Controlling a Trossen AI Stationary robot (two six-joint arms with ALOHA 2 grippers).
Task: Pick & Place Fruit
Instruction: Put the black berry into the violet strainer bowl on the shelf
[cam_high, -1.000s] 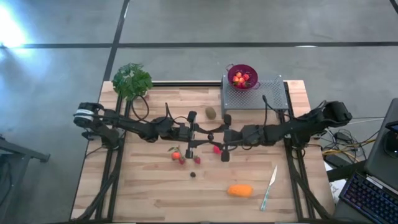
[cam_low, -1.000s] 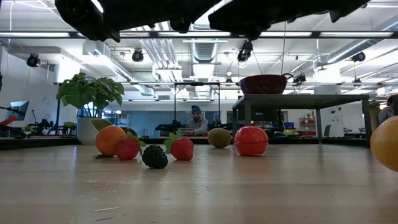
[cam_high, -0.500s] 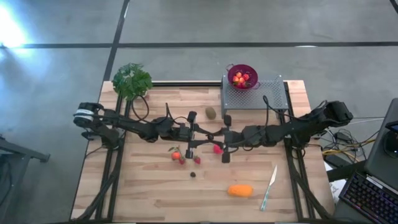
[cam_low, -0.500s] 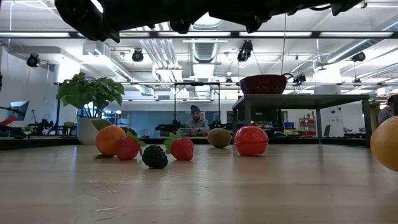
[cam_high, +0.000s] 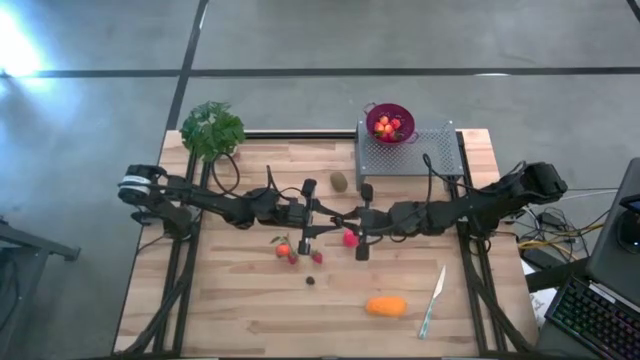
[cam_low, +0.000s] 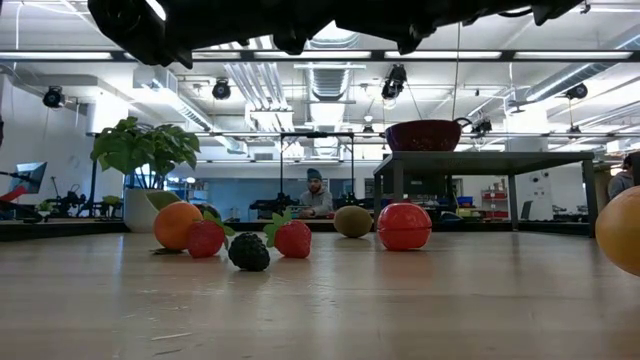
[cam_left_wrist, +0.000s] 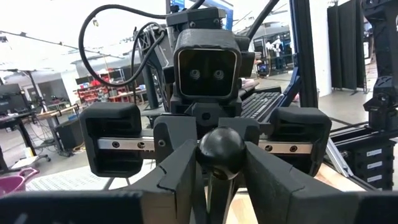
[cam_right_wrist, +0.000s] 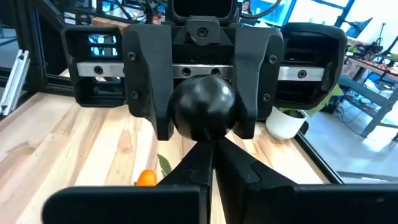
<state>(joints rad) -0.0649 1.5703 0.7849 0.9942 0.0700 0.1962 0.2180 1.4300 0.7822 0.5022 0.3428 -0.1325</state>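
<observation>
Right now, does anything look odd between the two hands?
Yes. Above the table's middle, the left hand grips the dark plum, while the right hand, facing it, is shut with its tips at the plum, not around it. Possibly a missed handover.

Grey concrete floor (cam_high: 300, 40), bright ceiling strip lights (cam_low: 250, 55), workshop benches behind

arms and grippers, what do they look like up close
Both arms are dark, jointed and slim, with black cables looping off them. The left gripper and right gripper are blocky black, each with a silver rail across the front and two angular fingers.
</observation>
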